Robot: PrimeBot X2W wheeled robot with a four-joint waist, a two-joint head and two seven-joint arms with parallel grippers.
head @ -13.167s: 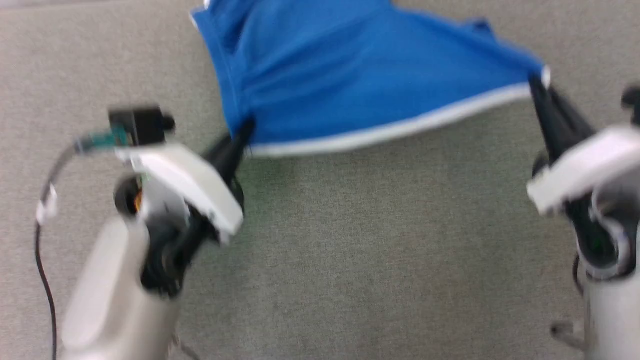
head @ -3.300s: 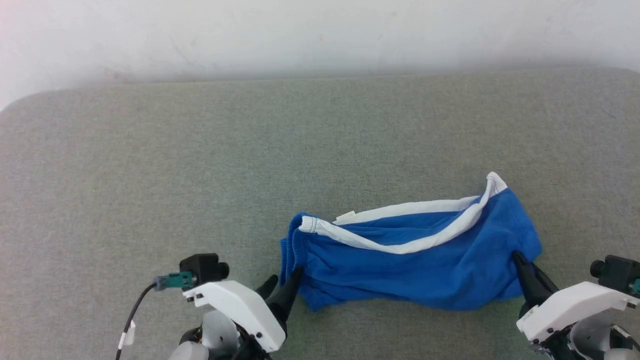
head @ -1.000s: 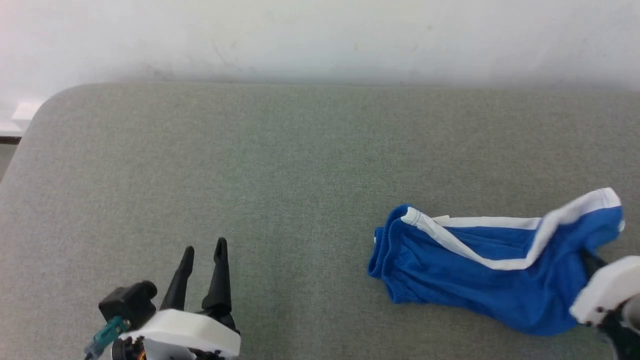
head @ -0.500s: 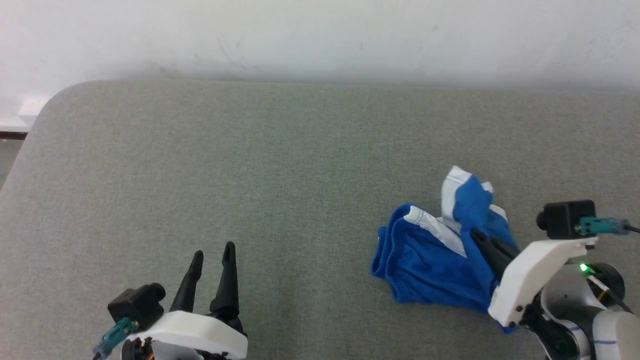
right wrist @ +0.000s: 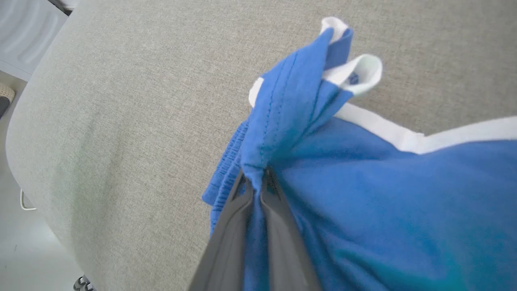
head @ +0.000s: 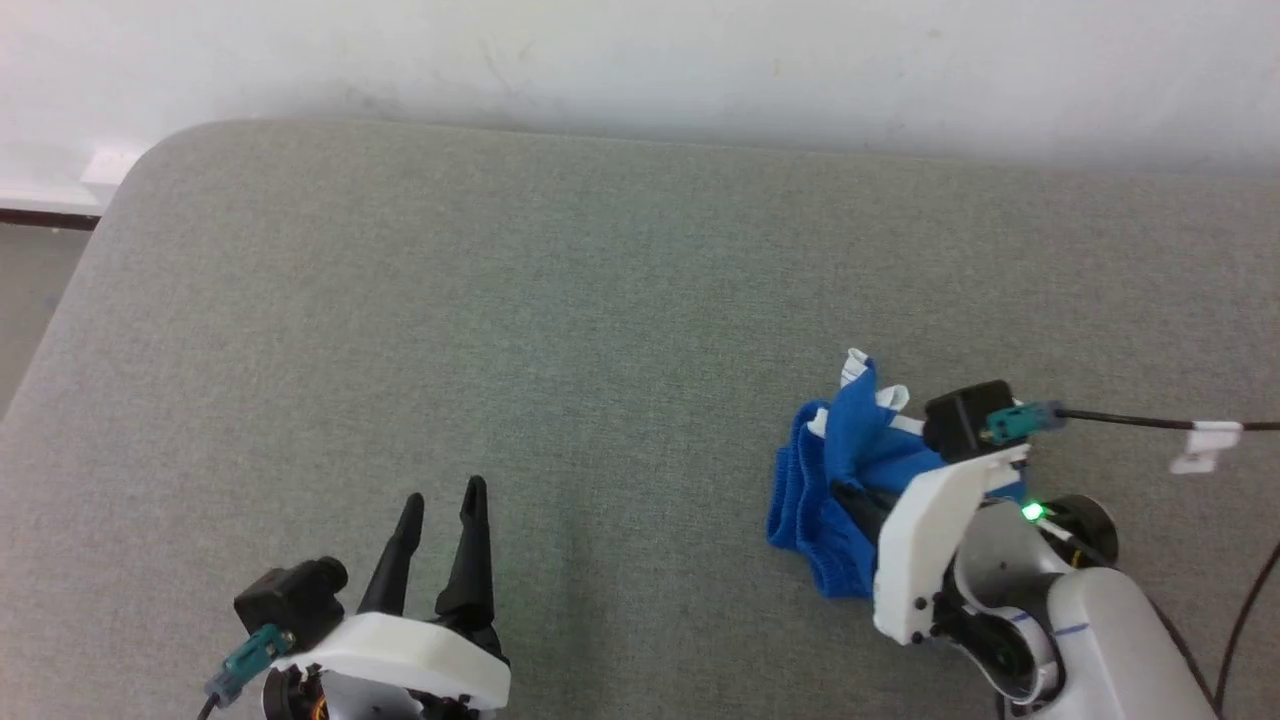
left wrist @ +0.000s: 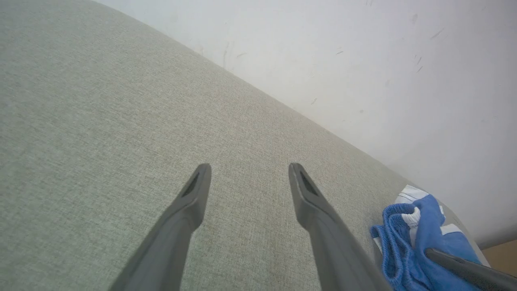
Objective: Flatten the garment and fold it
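Observation:
The garment [head: 820, 490] is bright blue with white trim, bunched into a folded heap on the grey padded surface at the right. My right gripper [head: 848, 490] is shut on a fold of it, lifting that edge over the rest. Up close, the right wrist view has the blue cloth [right wrist: 343, 194] pinched between the two dark fingers of the right gripper [right wrist: 253, 178], with a white band curling above. My left gripper [head: 440, 497] stands open at the lower left, well apart from the garment, nothing between its fingers. From the left wrist, the open left gripper [left wrist: 248, 171] points along bare fabric, with the garment [left wrist: 408, 238] at the lower right.
The grey padded surface [head: 500, 300] stretches wide to the left and back, ending at a white wall [head: 640, 60]. Its rounded left corner [head: 130, 170] drops off to the floor. A black cable [head: 1130, 420] runs from the right wrist camera.
My right gripper has carried its end of the garment leftward over the rest, so the spread cloth is now a compact bunch. The left gripper has opened. The camera has shifted a lot.

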